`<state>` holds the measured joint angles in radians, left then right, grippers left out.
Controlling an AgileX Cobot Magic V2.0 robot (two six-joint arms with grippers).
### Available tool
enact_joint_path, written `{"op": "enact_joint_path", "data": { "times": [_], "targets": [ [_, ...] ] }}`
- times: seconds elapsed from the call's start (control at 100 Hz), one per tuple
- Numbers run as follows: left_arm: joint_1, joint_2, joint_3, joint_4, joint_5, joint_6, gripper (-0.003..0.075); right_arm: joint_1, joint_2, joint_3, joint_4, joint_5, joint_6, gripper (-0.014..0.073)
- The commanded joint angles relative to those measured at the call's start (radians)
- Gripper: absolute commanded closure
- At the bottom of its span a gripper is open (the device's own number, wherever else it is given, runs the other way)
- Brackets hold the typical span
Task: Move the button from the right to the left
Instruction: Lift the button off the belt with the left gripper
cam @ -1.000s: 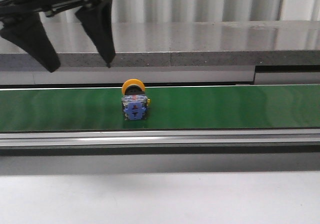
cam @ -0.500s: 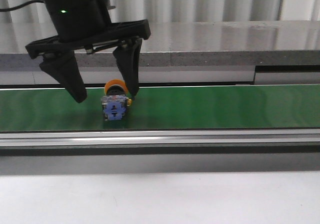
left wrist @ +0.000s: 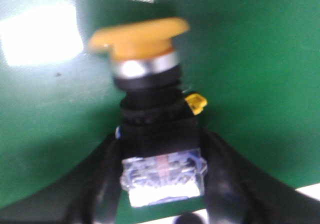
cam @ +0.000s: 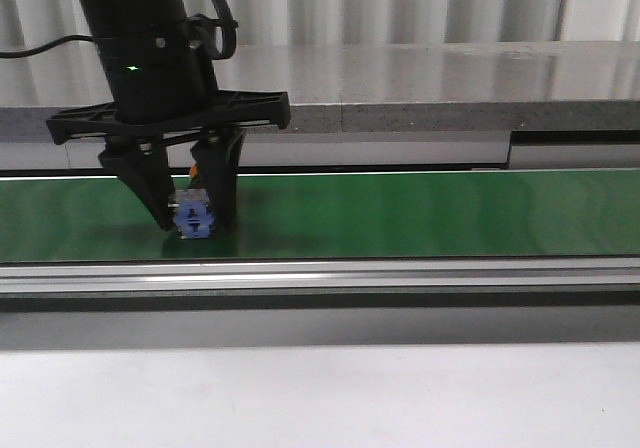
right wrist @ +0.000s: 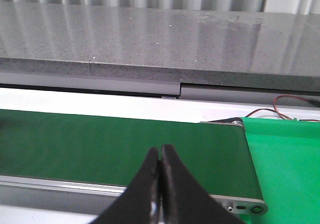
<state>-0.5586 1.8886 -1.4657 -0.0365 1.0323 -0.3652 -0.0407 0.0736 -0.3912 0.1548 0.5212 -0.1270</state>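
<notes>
The button (cam: 192,218) sits on the green conveyor belt (cam: 420,213), toward the belt's left part in the front view, with the left gripper (cam: 190,213) lowered straight over it. That gripper's two black fingers (cam: 150,183) stand one on each side of the button, their tips down at the belt surface, and only the blue-and-grey contact block shows between them, with a sliver of orange-yellow just above it. In the left wrist view the button (left wrist: 150,109) lies on its side on the belt: the round yellow cap points away from the wrist, then the silver ring and black collar, then the clear and blue block nearest the wrist. The jaws are narrowed around that block, the black pads (left wrist: 107,179) pressing against or lying just beside its two flanks; the blur makes it hard to tell whether they are fully clamped, but they look closed on it. A small yellow tab sticks out beside the collar. The right gripper (right wrist: 161,156) is held back in front of the belt, nearly level and pointing toward its right end, its jaws pressed together with nothing between them. Beyond the belt runs a grey speckled ledge (cam: 450,83), and in front of the belt an aluminium rail (cam: 400,278).
</notes>
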Motion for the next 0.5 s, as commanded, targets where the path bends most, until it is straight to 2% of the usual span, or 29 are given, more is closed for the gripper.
{"op": "enact_joint_path", "data": {
  "times": [0.0, 0.05, 0.12, 0.27, 0.37, 0.49],
  "targets": [
    [-0.007, -0.048, -0.031, -0.001, -0.021, -0.016, 0.0600, 0.000, 0.013, -0.024, 0.007, -0.084, -0.008, 0.0659],
    [-0.007, -0.048, -0.031, -0.001, -0.021, -0.016, 0.0663, 0.000, 0.013, -0.024, 0.007, -0.084, -0.008, 0.0659],
    [-0.007, -0.050, -0.033, -0.001, -0.006, -0.016, 0.0701, 0.000, 0.013, -0.024, 0.007, -0.084, -0.008, 0.0659],
    [-0.007, -0.077, -0.077, 0.018, 0.056, -0.014, 0.0703, 0.000, 0.013, -0.024, 0.007, -0.084, -0.008, 0.0659],
    [-0.005, -0.115, -0.102, 0.083, 0.077, -0.014, 0.0703, 0.000, 0.013, -0.024, 0.007, -0.084, -0.008, 0.0659],
    [0.031, -0.163, -0.109, 0.101, 0.089, 0.016, 0.0703, 0.000, 0.013, -0.024, 0.007, -0.084, -0.008, 0.0659]
  ]
}}
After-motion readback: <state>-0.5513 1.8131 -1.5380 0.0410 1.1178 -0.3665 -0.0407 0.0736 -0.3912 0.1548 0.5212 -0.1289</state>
